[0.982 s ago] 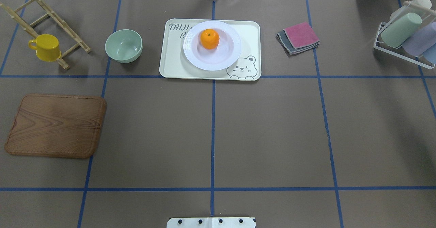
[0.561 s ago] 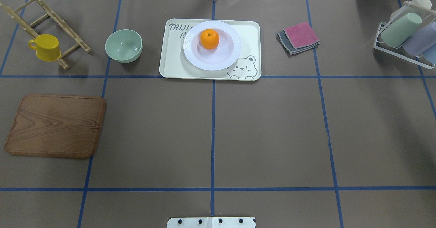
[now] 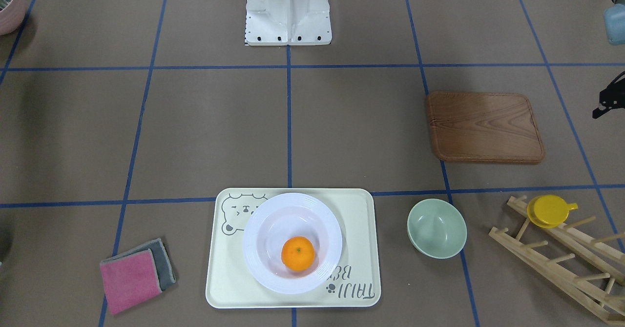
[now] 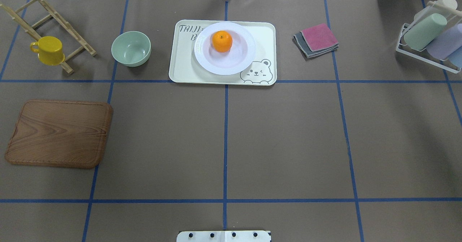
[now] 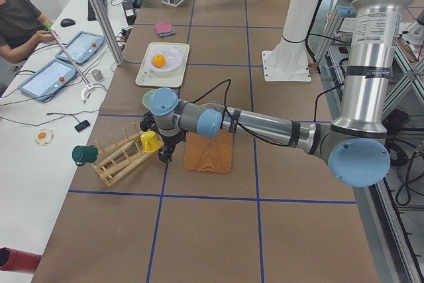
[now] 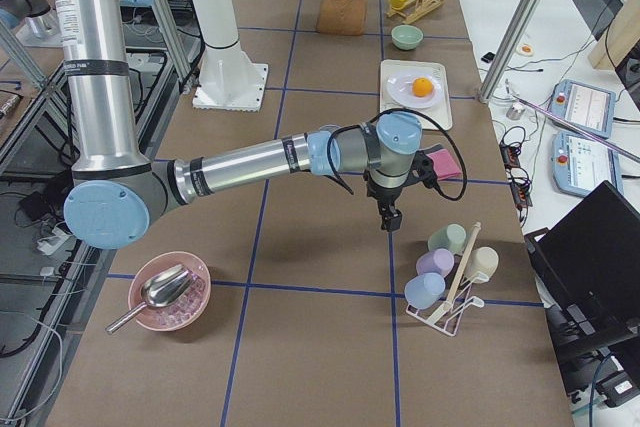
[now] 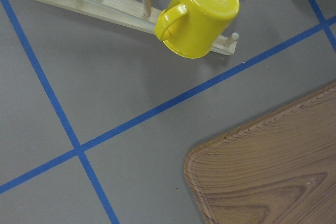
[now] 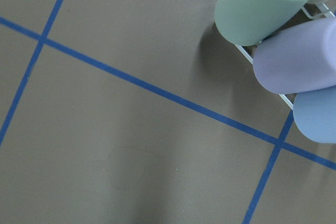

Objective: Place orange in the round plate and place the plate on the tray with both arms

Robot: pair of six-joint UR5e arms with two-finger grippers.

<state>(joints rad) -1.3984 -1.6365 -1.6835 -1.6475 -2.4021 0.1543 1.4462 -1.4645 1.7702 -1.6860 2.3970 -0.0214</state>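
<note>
The orange [image 4: 222,41] lies in the sunken centre of the white round plate [image 4: 238,64]. That plate rests on the cream bear tray [image 4: 180,68] at the far middle of the table. Both arms are outside the overhead view. My left gripper [image 5: 163,152] hangs low between the yellow cup [image 5: 150,141] and the wooden board [image 5: 209,152]; only a black edge of it shows in the front-facing view, so I cannot tell whether it is open or shut. My right gripper [image 6: 388,215] hovers over bare table beside the cup rack [image 6: 448,272]; I cannot tell its state either. Neither wrist view shows fingers.
A pale-green bowl [image 4: 130,48] stands left of the tray, with a wooden peg rack [image 4: 54,14] beyond it. Folded pink and grey cloths [image 4: 317,39] lie right of the tray. A pink bowl with a scoop [image 6: 168,292] sits near the robot's right. A person sits at a side desk [image 5: 20,18].
</note>
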